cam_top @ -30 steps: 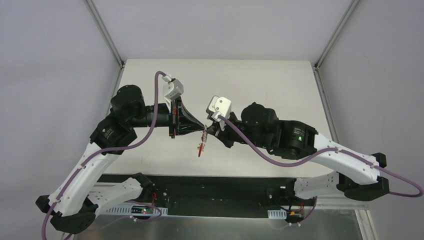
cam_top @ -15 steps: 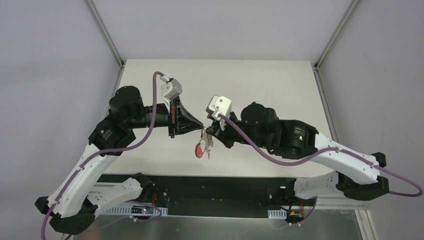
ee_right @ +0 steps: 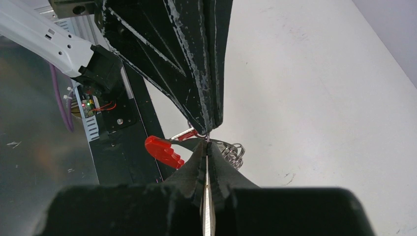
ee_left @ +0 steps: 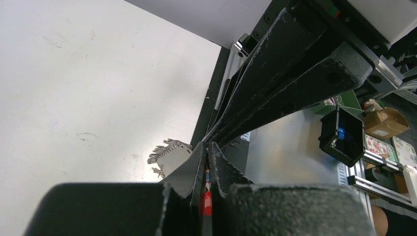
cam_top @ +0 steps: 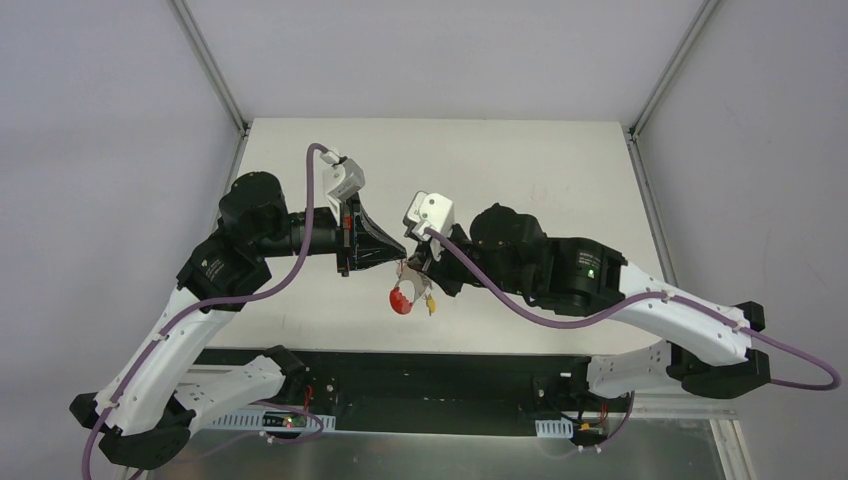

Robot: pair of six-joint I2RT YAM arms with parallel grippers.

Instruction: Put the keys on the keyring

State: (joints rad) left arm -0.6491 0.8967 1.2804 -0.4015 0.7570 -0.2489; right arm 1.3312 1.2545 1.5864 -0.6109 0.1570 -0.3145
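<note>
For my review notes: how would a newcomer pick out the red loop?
Over the middle of the white table, the left gripper and right gripper meet tip to tip. Just below them, toward the arm bases, hangs the red loop: the only bright red thing, beside silvery keys and a yellow tag.

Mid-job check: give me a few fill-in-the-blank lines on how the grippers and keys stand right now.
1. The left gripper and the right gripper both have their jaws ___.
2. The small tag hanging beside the red piece is ___.
3. The bunch of keys hangs ___ the table, not resting on it.

Missing words: shut; yellow; above.
</note>
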